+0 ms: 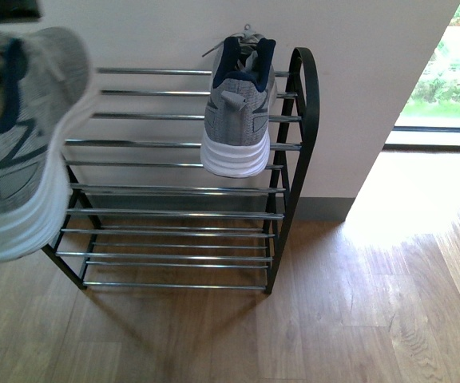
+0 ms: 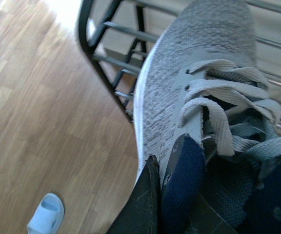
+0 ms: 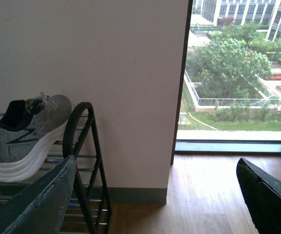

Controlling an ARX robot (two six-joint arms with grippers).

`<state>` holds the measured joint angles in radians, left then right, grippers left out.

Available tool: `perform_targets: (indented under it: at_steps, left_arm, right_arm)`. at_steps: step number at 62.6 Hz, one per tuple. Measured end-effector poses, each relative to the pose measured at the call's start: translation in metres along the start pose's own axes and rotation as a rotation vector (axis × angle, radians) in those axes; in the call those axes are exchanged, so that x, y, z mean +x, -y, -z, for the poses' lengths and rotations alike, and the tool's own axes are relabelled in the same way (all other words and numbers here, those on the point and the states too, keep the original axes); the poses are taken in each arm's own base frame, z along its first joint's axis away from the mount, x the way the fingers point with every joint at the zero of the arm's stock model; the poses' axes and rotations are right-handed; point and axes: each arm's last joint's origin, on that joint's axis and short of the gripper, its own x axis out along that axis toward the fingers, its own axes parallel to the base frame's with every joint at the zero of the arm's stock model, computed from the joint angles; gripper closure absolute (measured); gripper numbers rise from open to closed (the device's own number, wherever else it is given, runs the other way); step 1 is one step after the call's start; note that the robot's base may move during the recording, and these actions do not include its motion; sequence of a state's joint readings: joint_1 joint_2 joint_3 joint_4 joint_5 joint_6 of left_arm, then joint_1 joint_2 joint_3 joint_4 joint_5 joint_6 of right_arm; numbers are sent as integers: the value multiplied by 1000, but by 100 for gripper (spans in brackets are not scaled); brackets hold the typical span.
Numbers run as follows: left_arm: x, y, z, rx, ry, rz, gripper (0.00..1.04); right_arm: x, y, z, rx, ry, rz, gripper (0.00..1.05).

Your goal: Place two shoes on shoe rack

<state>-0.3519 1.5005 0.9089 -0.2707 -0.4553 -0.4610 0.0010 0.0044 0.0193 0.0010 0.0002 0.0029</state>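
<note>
Your left gripper (image 2: 175, 197) grips the navy heel collar of one grey sneaker (image 1: 22, 144), holding it aloft beside the shoe rack's (image 1: 150, 144) left end, presumably to join the other sneaker (image 1: 236, 112) at the top tier's right end, while your right gripper (image 3: 150, 200) gapes wide, empty.

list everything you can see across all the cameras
sneakers: 2, grey with white soles; one on the rack's top tier, right end; one held aloft at left
rack: 1, black frame, chrome rods, against the wall
slide: 1, pale blue, on the floor
floor: wood
wall: pale
window: 1, right of the wall, trees outside
left gripper: black, shut on a sneaker's collar
right gripper: black, open, empty
</note>
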Motion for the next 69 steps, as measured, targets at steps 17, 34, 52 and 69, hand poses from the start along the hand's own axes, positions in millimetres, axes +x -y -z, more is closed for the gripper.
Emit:
perform_targets:
  at_steps: [17, 34, 52, 69]
  left_arm:
    - [32, 66, -40, 238, 6, 102, 104]
    - [50, 71, -53, 201, 48, 45, 104]
    - [86, 92, -52, 197, 9, 61, 104]
    - [117, 128, -59, 193, 14, 77, 104]
  right_arm:
    - [0, 0, 0, 0, 0, 0, 9]
    - [0, 0, 0, 0, 0, 0, 9]
    - [0, 0, 0, 0, 0, 0, 9]
    - [0, 0, 0, 0, 0, 0, 9]
